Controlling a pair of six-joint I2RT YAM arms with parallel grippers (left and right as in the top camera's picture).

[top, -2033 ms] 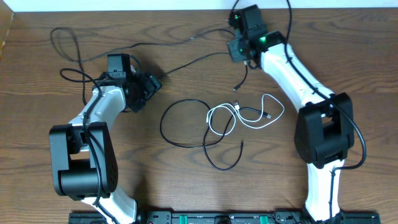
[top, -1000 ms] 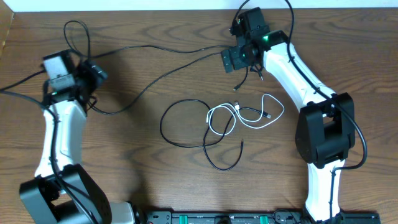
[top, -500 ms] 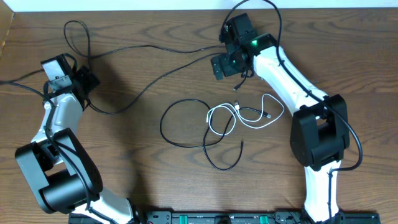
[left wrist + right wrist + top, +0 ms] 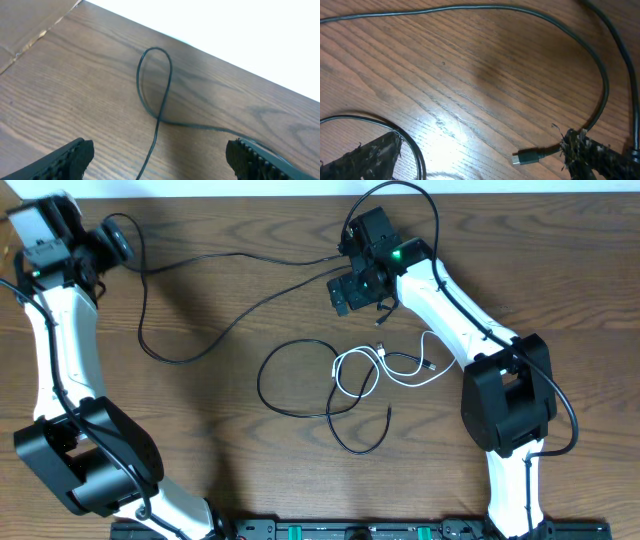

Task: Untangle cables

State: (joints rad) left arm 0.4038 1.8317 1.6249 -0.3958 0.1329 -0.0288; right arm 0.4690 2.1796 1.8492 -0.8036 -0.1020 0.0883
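Both pincers stood released: the left pincer (image 4: 112,242) at the table's (image 4: 200,440) far-left corner, the right pincer (image 4: 345,292) over the plug (image 4: 524,159) of the long black cable (image 4: 470,7). The white cable (image 4: 455,356) and looped black cable (image 4: 262,380) lay crossed mid-table, nearer the right pincer.

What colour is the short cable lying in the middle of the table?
White; the overhead view shows the short cable best.

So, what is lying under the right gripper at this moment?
Under the open right gripper: bare wooden table and a black cable, whose plug lies beside one finger. In the overhead view the gripper itself hides a stretch of this cable.
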